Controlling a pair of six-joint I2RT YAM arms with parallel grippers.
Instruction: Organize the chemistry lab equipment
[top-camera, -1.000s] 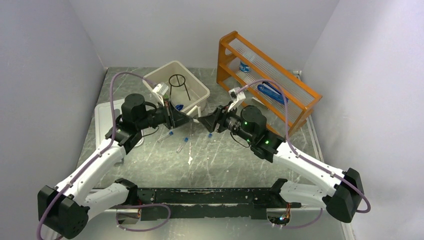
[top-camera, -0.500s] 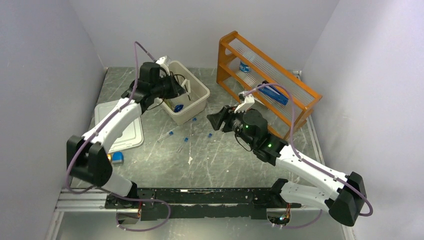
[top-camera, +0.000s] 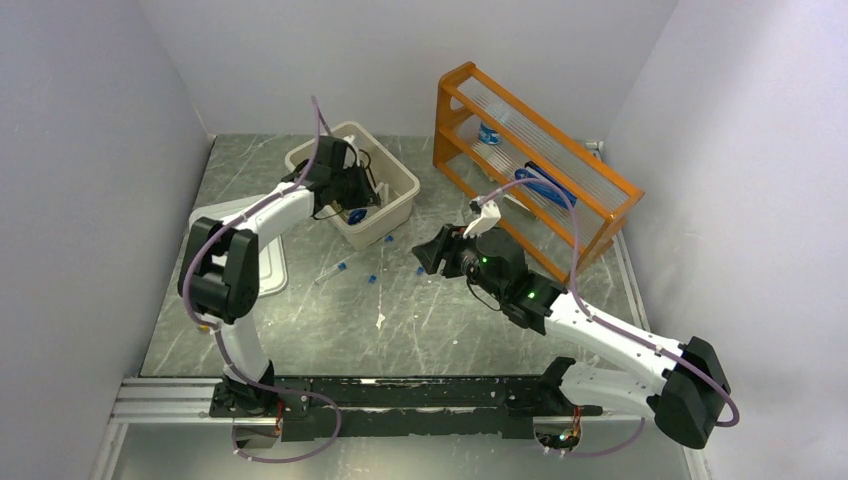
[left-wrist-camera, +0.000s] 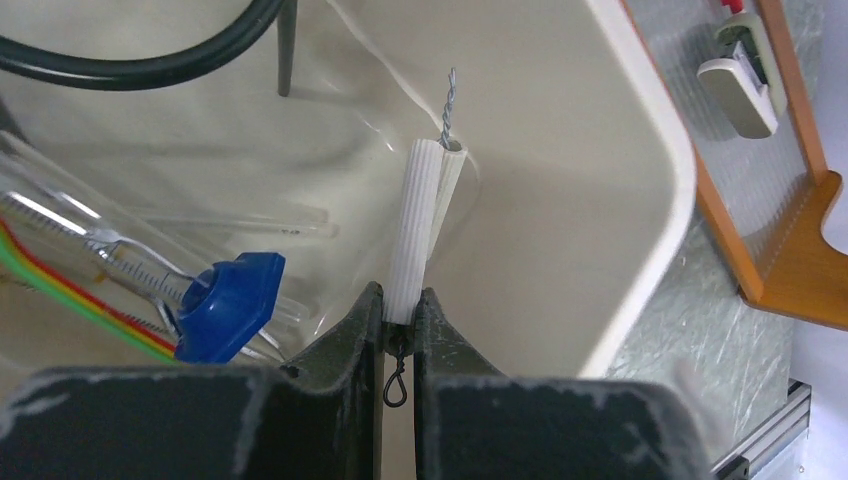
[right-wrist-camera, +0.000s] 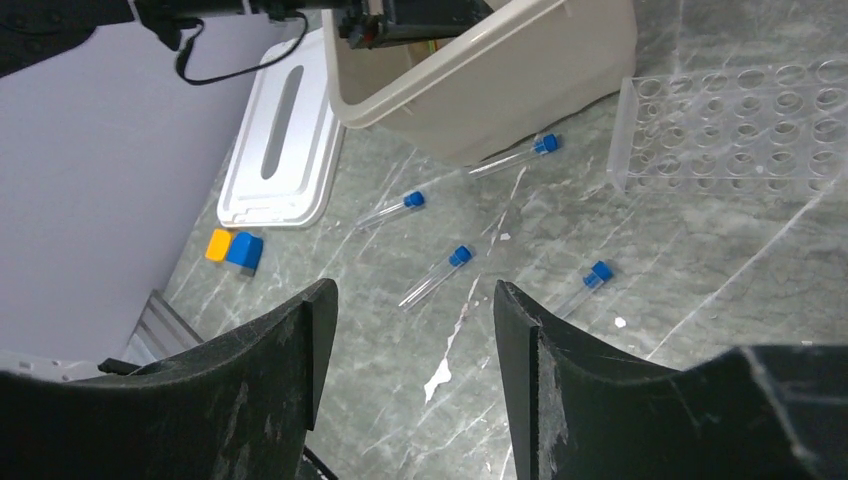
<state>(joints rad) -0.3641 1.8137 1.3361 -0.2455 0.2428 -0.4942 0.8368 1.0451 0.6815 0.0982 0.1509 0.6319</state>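
left pincer (left-wrist-camera: 400, 305) clamped on the clay triangle by its ribbed white sleeve, down in the bin (left-wrist-camera: 640, 200) | looks light, twisted wire probably bendy, so the sleeve's the spot | right pincer (right-wrist-camera: 412, 300) spread apart above test tubes (right-wrist-camera: 435, 275) on the table (right-wrist-camera: 700, 300)

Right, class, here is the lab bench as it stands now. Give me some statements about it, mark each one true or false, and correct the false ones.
1. The left fingers are shut on the white clay triangle over the beige bin. True.
2. The right fingers grip a test tube. False: they are open and hold nothing.
3. Four blue-capped test tubes lie loose on the table. True.
4. The clear tube rack is full of tubes. False: its visible holes are empty.
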